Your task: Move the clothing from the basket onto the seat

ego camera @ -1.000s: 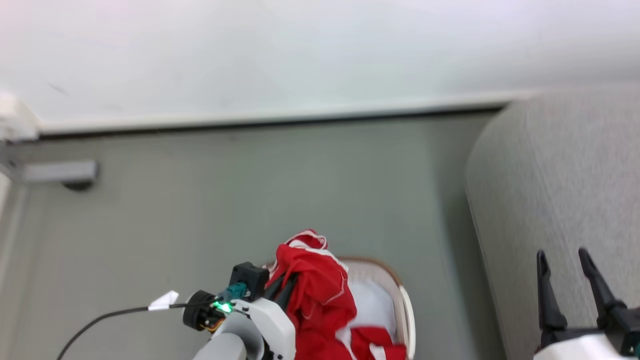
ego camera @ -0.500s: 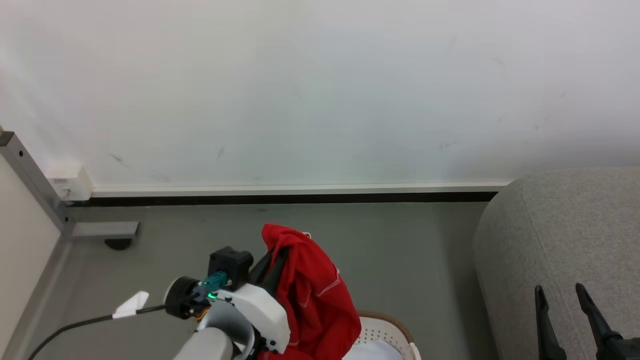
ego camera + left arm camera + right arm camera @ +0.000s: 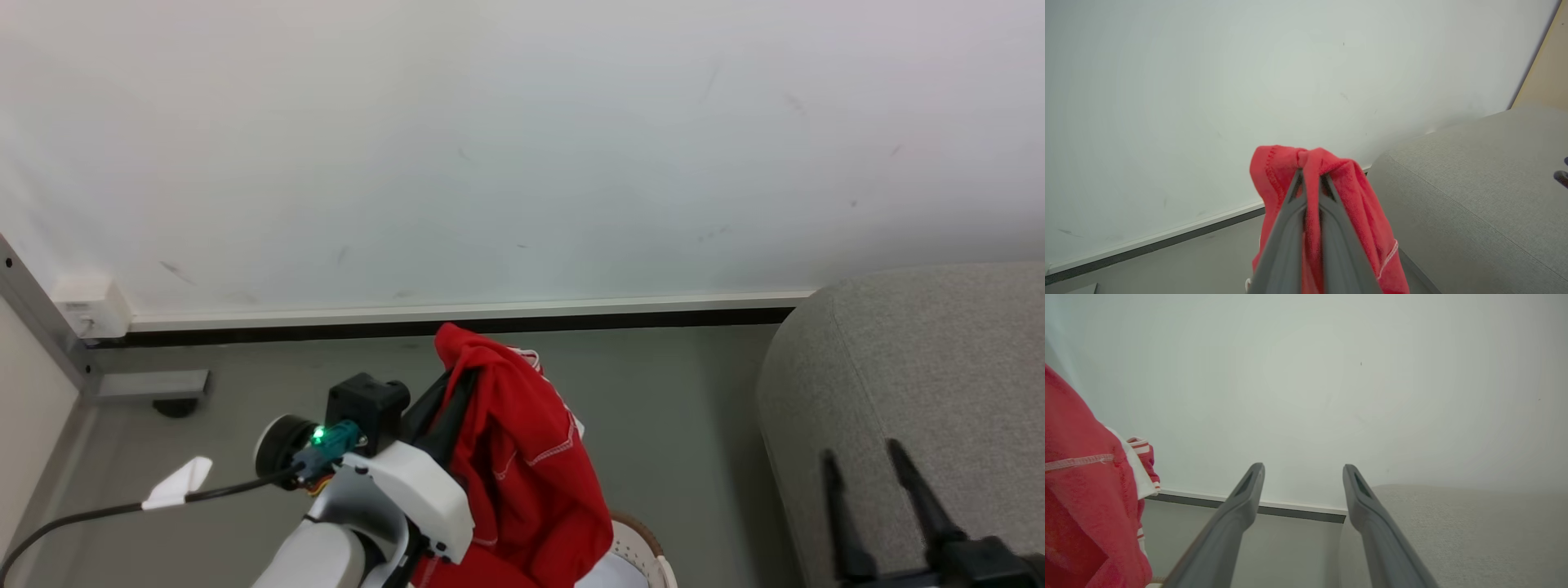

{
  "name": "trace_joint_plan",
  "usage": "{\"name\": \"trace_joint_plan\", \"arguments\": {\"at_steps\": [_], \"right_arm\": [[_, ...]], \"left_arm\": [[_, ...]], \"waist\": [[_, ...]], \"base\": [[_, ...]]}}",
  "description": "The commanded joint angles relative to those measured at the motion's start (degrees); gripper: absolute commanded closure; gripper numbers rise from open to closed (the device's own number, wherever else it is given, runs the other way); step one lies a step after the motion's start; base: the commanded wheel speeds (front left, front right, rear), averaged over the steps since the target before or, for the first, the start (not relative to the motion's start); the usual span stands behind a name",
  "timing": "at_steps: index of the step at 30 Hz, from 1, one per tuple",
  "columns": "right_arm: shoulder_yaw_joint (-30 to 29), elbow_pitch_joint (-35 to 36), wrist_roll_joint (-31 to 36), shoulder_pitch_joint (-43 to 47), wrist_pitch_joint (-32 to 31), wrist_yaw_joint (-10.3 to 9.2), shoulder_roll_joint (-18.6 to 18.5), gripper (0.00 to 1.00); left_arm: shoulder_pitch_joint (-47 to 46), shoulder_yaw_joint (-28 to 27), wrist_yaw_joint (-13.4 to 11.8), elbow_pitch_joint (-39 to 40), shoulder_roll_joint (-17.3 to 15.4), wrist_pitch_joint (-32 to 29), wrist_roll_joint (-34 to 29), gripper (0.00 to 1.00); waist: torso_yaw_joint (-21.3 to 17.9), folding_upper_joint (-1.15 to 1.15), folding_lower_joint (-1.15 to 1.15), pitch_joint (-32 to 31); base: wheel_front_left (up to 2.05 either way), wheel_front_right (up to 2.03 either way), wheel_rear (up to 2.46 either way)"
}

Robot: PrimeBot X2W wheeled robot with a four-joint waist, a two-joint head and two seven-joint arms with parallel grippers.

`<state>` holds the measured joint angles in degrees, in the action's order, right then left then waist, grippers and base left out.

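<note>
A bright red piece of clothing (image 3: 522,457) with white stitching hangs from my left gripper (image 3: 457,376), well above the floor. In the left wrist view the two fingers are shut on a bunched fold of the clothing (image 3: 1347,192). Just the brown-rimmed top edge of the basket (image 3: 645,543) peeks out below the hanging cloth. The grey seat (image 3: 922,367) rises to the right. My right gripper (image 3: 865,457) stands open over the seat's front, nothing between its fingers (image 3: 1245,498). The clothing (image 3: 1081,498) hangs at the left of the right wrist view.
A white wall (image 3: 522,147) with a pale skirting board runs across the back above the grey floor (image 3: 678,408). A metal frame foot (image 3: 147,384) sits at the far left. A black cable with a white tag (image 3: 175,482) trails from my left arm.
The head camera has tilted up, so the basket has slid almost out of the bottom. My left gripper has lifted the red clothing higher, clear of the basket. The right gripper stays open.
</note>
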<state>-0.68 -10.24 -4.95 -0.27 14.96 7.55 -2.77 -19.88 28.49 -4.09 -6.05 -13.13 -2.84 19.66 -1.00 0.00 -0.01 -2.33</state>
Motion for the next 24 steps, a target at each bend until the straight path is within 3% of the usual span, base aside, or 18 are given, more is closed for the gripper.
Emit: {"name": "trace_joint_plan", "arguments": {"at_steps": [1,14,19,24], "right_arm": [[2.43,1.06,-0.35,-1.05,0.16,-0.12,-0.02,0.00],[29.80,-0.82,-8.49,-10.19,0.15,-0.13,-9.51,0.00],[38.54,-4.71,-11.37,-17.12,0.15,-0.13,-9.90,0.00],[43.59,-10.17,-13.58,-23.82,0.15,-0.12,-8.36,0.00]], "left_arm": [[0.57,0.09,-0.24,0.98,-0.34,-0.41,0.42,1.00],[-0.71,2.46,0.25,2.95,1.23,-1.34,0.87,1.00],[-1.53,3.77,0.95,3.19,2.28,-1.41,1.07,1.00],[-2.33,5.35,1.63,3.45,3.31,-1.39,1.10,1.00]], "waist": [[-0.17,0.00,0.01,0.10],[-0.07,0.00,0.01,0.27],[-0.01,0.00,0.01,0.57],[0.28,0.00,0.01,0.67]], "base": [[0.00,0.00,0.00],[0.00,0.00,0.00],[0.00,0.00,0.00],[0.00,0.00,0.00]]}}
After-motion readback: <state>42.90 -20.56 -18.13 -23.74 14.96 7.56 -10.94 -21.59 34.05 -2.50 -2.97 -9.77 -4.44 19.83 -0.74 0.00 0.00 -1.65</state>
